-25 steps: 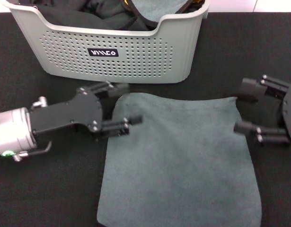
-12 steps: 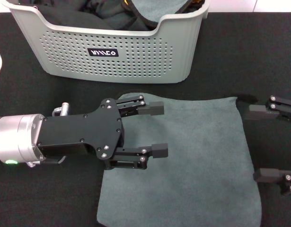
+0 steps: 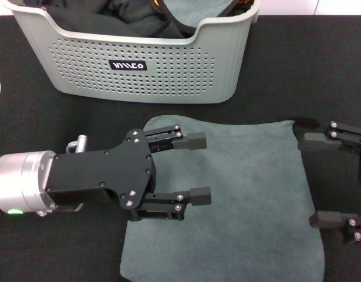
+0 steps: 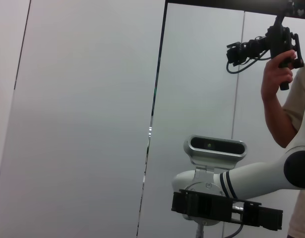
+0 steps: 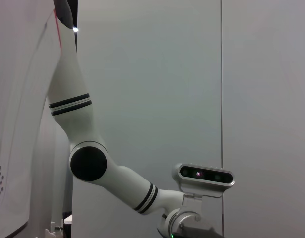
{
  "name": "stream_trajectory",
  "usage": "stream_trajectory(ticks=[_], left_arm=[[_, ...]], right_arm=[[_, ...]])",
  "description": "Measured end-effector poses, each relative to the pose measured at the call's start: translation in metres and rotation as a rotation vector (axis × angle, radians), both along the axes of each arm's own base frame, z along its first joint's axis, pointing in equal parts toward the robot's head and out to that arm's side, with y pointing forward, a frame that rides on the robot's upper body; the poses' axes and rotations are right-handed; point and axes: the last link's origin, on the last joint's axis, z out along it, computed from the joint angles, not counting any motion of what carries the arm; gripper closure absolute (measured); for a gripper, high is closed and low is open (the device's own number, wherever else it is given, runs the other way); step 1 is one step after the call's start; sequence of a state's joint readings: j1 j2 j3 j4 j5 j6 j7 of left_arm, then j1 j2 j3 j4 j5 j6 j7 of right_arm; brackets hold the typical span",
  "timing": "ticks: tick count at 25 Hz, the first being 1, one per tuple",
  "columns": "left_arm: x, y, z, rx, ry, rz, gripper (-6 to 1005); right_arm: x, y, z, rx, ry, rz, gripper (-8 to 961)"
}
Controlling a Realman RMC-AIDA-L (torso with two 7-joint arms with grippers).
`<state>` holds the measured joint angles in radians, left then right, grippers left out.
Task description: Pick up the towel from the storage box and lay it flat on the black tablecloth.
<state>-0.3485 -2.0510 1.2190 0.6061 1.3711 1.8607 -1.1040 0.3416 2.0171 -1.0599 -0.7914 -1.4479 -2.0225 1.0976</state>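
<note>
Towel spread flat, grey-green side up, on the black tablecloth, just near of the storage box. Lies almost smooth, far left corner rounded, near edge running out of the head view. Left pincer over the towel's left part, fingers wide apart, gripping nothing; not touching the cloth. Right pincer just off the towel's right edge, over the tablecloth, likewise spread wide and empty. Storage box at the far left, holding dark clothes and another grey-green cloth at its right side. Both wrist views turned toward pale wall panels, each showing the opposite arm.
</note>
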Motion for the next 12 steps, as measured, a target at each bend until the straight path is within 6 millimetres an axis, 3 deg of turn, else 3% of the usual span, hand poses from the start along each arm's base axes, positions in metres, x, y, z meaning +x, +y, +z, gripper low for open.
stream_trajectory(ticks=[12], left_arm=[[-0.0014, -0.0002, 0.0012, 0.015, -0.004, 0.002, 208]], right_arm=[[0.0007, 0.0021, -0.0017, 0.009, -0.003, -0.014, 82]])
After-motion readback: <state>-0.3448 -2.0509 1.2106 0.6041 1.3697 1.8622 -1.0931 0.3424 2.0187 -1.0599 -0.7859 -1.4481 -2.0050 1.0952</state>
